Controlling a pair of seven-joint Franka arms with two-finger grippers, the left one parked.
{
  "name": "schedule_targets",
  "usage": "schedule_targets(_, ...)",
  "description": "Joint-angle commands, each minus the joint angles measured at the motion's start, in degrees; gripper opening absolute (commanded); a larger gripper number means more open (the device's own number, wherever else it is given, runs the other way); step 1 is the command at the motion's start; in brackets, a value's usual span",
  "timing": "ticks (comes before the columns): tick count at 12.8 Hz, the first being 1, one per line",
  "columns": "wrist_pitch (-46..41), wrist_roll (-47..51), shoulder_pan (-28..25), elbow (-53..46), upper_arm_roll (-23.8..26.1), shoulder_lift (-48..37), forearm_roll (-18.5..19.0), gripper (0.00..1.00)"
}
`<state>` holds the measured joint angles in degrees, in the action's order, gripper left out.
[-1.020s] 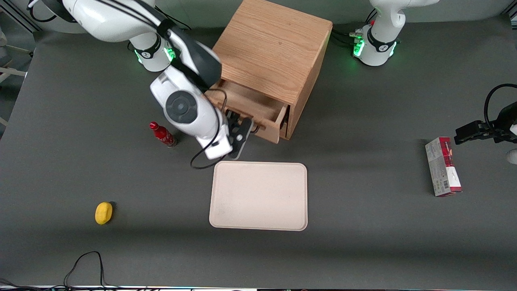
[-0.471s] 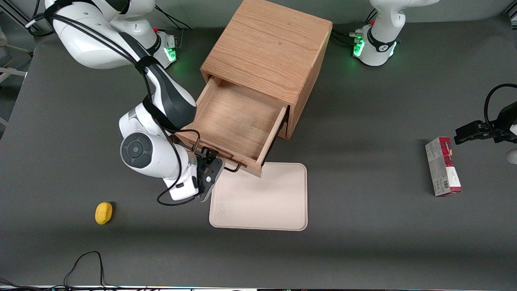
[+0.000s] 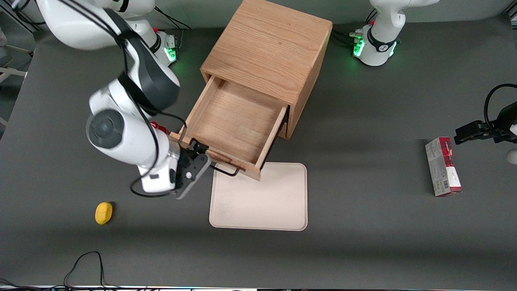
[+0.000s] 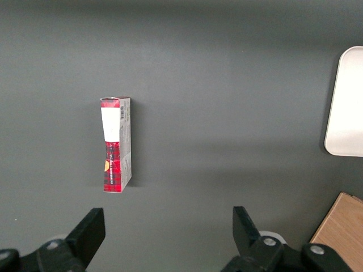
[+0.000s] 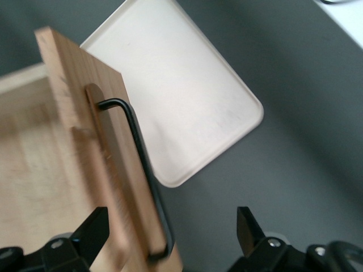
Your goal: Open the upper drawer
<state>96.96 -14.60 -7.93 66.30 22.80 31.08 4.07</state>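
Note:
The upper drawer (image 3: 232, 121) of the oak cabinet (image 3: 270, 52) stands pulled far out, and its inside is bare. Its thin black wire handle (image 3: 226, 171) sticks out of the drawer front (image 5: 74, 113) toward the front camera. My right gripper (image 3: 200, 158) is open at the end of the drawer front nearest the working arm. In the right wrist view the gripper (image 5: 170, 229) has its fingers spread wide. The handle (image 5: 139, 153) runs between them, about midway, and nothing is gripped.
A beige tray (image 3: 262, 198) lies just nearer the camera than the drawer, partly under its front edge; it also shows in the right wrist view (image 5: 176, 96). A red bottle (image 3: 161, 128) peeks from under my arm. A yellow object (image 3: 104, 212) lies nearer the camera. A red box (image 3: 443, 166) lies toward the parked arm's end.
The upper drawer went from barely open to pulled far out toward the camera. My gripper came along with the handle, then let go and shifted slightly toward the working arm's end.

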Motion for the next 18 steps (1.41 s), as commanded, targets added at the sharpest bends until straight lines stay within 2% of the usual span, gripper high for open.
schedule_targets(1, -9.47, 7.21, 0.02, 4.42, -6.16, -8.72, 0.76, 1.0)
schedule_targets(3, -6.28, 9.49, 0.02, 16.51, -14.41, -17.67, -0.28, 1.0)
schedule_targets(5, 0.92, 10.73, -0.16, 31.18, -24.08, -27.78, -8.6, 1.0)
schedule_targets(6, 3.04, 12.56, -0.25, 36.65, -26.21, -32.09, -8.99, 1.0)
schedule_targets(7, 2.63, 16.49, -0.25, 38.53, -26.66, -34.74, -8.65, 1.0)
schedule_targets(9, -1.92, 22.58, -0.07, 38.55, -26.67, -37.66, -5.32, 1.0)
schedule_targets(13, -4.57, 22.33, -0.33, 37.41, -26.32, -40.48, -5.04, 1.0)
schedule_targets(18, -4.94, 22.51, -0.07, 35.74, -26.41, -39.0, -4.69, 1.0)
